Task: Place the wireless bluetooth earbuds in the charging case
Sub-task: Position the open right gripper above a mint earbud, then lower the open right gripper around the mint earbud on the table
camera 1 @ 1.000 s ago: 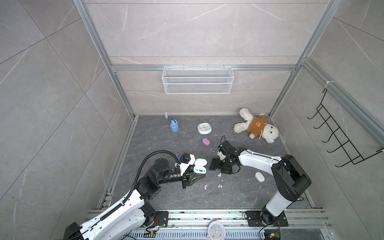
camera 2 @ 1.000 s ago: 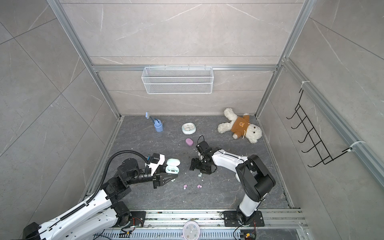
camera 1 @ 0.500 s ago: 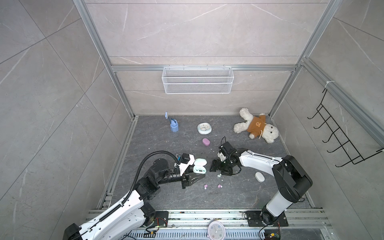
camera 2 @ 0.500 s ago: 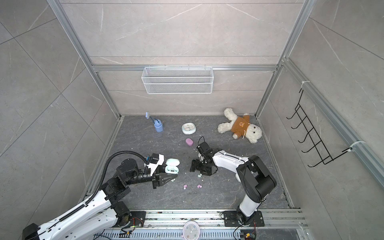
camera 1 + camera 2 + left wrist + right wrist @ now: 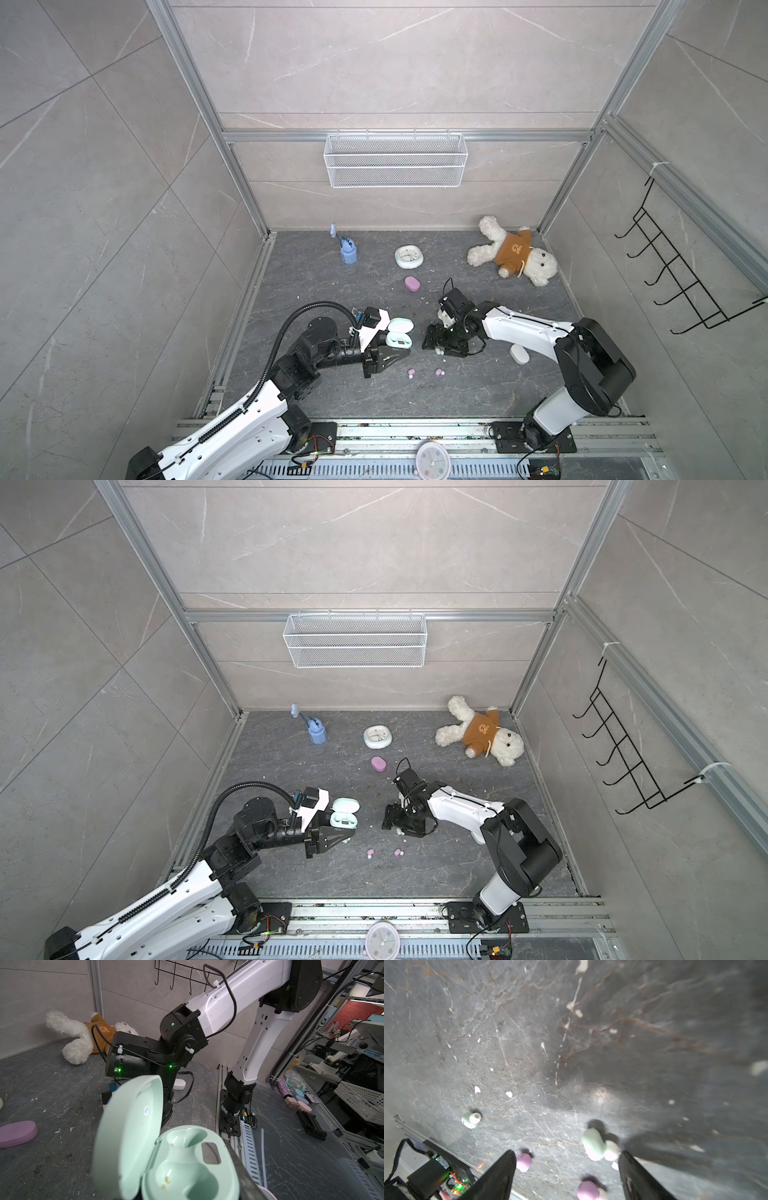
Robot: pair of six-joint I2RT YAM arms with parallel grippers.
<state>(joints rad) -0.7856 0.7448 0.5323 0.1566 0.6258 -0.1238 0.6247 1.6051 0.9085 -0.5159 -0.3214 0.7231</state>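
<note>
Left arm [image 5: 257, 399] stretches low, left fingers [image 5: 390, 356] clamped on the open charging case [image 5: 399, 336]. Right arm [image 5: 523, 328] bends down, right fingers [image 5: 500, 1174] spread over a mint earbud [image 5: 593, 1144].

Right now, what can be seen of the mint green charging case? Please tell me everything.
The mint green charging case is a smooth, rounded plastic shell, hinged, with its lid standing open. Inside, both earbud wells are empty, each showing small gold contacts, beside a dark rectangular window. It sits at the tip of the left gripper, whose dark finger lies along one side.
</note>
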